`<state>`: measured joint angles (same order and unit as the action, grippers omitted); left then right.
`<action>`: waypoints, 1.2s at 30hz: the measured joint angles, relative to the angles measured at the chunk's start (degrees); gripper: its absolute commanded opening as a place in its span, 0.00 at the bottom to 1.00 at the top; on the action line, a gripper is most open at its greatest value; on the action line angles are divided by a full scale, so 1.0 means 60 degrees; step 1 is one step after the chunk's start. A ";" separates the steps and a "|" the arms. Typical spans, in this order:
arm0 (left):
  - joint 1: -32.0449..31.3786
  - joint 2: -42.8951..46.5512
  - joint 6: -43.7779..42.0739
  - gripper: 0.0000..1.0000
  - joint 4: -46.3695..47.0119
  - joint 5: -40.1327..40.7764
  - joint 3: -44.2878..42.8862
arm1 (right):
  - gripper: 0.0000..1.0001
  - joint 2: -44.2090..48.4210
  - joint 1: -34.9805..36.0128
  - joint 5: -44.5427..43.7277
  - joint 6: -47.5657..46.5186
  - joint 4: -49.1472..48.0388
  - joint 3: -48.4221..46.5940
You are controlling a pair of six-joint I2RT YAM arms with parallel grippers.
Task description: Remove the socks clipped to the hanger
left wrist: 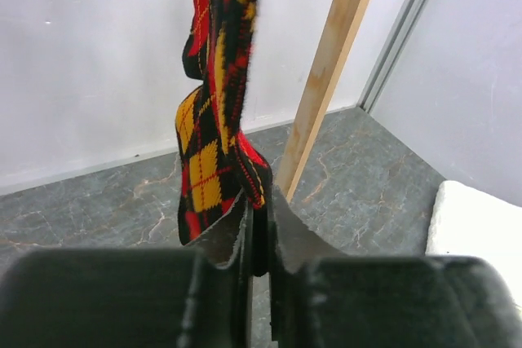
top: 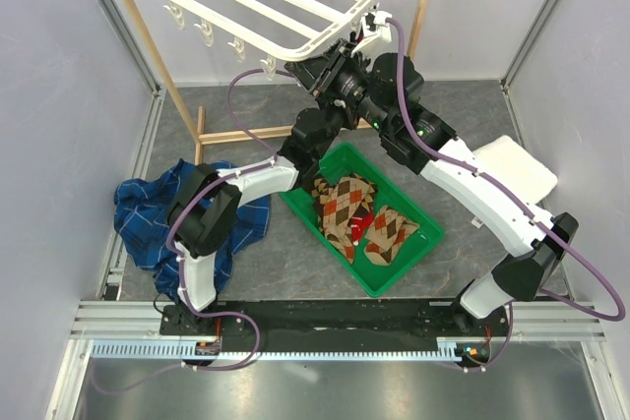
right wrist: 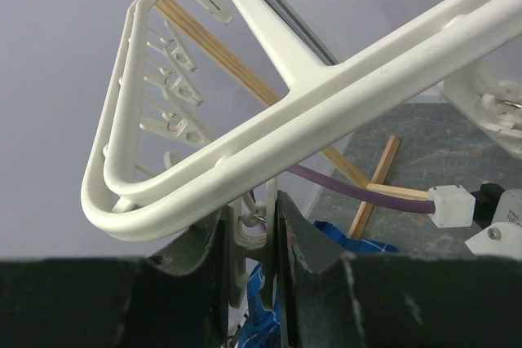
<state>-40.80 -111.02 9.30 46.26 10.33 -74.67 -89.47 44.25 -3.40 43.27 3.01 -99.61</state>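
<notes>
Top view: green tray [top: 320, 240] sits at centre and holds a pile of socks [top: 346, 206], brown/tan argyle plus a bit of red, so most of the job looks done. Both arms reach to 12 o'clock, up under the hanger [right wrist: 342, 99] by the wooden rack [top: 148, 46]. L wrist cam: left gripper [left wrist: 259, 238] is pressed together on the lower end of a black/red/yellow argyle sock [left wrist: 214, 112]. That sock runs up out of frame at 12 o'clock, so you can't see its top end or what holds it. R wrist cam: right gripper [right wrist: 249, 254] sits just under the hanger's near rail, fingers [right wrist: 298, 250] closed in on either side of one white clip [right wrist: 245, 230] and pinching it. You can't tell whether the clip's mouth is open, nor what it grips; that part is hidden. Other clips [right wrist: 175, 116] toward 10 o'clock hang empty, and the ones seen from above carry no socks either. Judgement: this is prob. the last sock. Left to do: clip release, pull-down w/ the L arm, then a drop into the tray at 6 o'clock of the hanger. Blue plaid cloth [top: 148, 213] lies at 9 o'clock of the tray and white folded cloth [top: 517, 169] at 3 o'clock; neither is part of the job.
</notes>
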 measured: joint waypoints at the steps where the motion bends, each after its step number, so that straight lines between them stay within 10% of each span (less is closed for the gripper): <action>1: 0.0025 0.0000 -0.0007 0.02 -0.0007 -0.0026 -0.0007 | 0.21 0.0000 0.0000 -0.0004 -0.0007 -0.0004 0.0000; 8: 0.0055 0.0273 0.0066 0.02 -0.0087 -0.0645 0.0342 | 0.61 0.0018 0.0000 -0.0040 -0.0215 -0.0011 0.0047; 14: 0.0055 0.1359 0.0455 0.02 -0.0124 -0.1530 0.1392 | 0.77 0.0525 0.0000 -0.0466 -0.0503 0.0087 0.0772; 36: 0.0215 0.4288 0.1770 0.02 -0.0991 -0.2514 0.3107 | 0.71 0.2259 -0.0004 -0.2280 -0.3286 0.1501 0.0841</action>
<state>-39.51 -85.30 19.92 40.32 -4.75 -56.03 -75.92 44.23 -17.08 23.55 12.01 -94.56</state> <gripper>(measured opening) 0.044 0.715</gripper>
